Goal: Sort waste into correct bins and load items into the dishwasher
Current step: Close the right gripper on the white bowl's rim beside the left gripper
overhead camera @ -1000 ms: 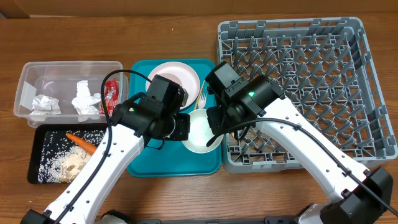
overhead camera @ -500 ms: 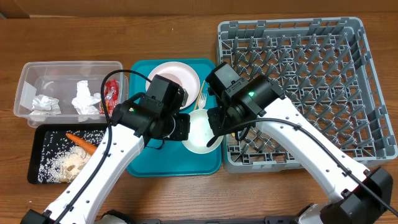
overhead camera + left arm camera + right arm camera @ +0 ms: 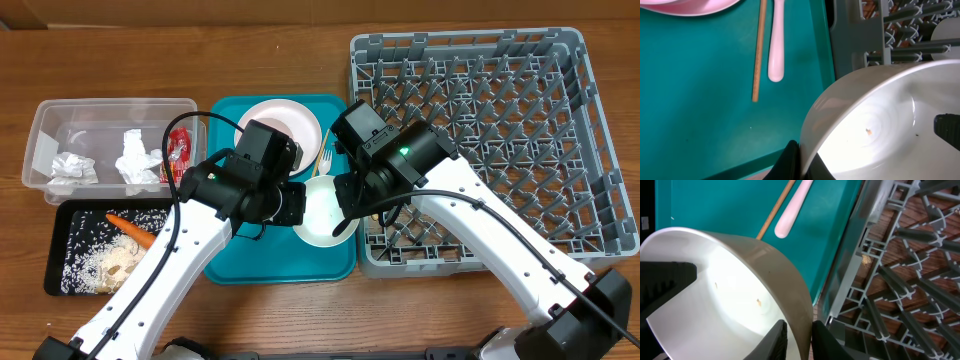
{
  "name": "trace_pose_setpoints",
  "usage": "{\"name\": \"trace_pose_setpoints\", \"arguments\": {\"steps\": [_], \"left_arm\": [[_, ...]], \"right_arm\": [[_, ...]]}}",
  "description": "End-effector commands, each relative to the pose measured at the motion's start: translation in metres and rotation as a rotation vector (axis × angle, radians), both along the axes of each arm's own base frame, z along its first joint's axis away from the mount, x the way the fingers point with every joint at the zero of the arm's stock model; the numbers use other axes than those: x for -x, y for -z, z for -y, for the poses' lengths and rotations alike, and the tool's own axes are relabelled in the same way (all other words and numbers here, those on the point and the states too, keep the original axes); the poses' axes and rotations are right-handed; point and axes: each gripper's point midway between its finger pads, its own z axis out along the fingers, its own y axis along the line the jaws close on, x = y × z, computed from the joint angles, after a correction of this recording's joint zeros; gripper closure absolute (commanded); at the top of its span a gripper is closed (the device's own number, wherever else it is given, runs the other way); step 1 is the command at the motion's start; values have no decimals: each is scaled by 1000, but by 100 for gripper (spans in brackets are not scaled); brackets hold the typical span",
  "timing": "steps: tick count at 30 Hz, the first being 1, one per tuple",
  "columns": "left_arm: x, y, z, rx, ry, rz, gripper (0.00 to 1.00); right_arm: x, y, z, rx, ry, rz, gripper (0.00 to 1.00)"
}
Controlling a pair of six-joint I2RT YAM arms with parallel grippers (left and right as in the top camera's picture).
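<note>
Soft, even light falls from above on the wooden table [image 3: 290,50] in the overhead view, which is sharp throughout, with only faint, short shadows. Both wrist views are harsher. The inside of the white bowl [image 3: 875,120] glows almost to pure glare — detail washes out near its middle — while its outer wall in the right wrist view sits in dull beige shade. The teal tray [image 3: 700,110] is evenly lit. The rack [image 3: 900,280] bars nearest the lens look soft.

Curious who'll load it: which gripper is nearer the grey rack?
Right. The right gripper has its fingers apart around the bowl's rim right beside the rack; the left gripper pinches the opposite rim, over the teal tray.
</note>
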Motion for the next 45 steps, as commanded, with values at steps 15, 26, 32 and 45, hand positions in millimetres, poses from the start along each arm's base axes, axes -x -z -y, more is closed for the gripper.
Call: {"name": "trace_pose_setpoints", "arguments": {"steps": [15,26,32,45], "left_arm": [[-5,-12,3,21,-10,35,93],[-5,-12,3,21,-10,35,94],[-5,-12,3,21,-10,35,93],[-5,-12,3,21,-10,35,93]], "right_arm": [[-3,-6,-2,-6,3,15,85],[-3,-6,-2,-5,3,16,78],[-2,7,-1,4,3,3,77],[-7,-4,-5,-16,3,29,75]]}}
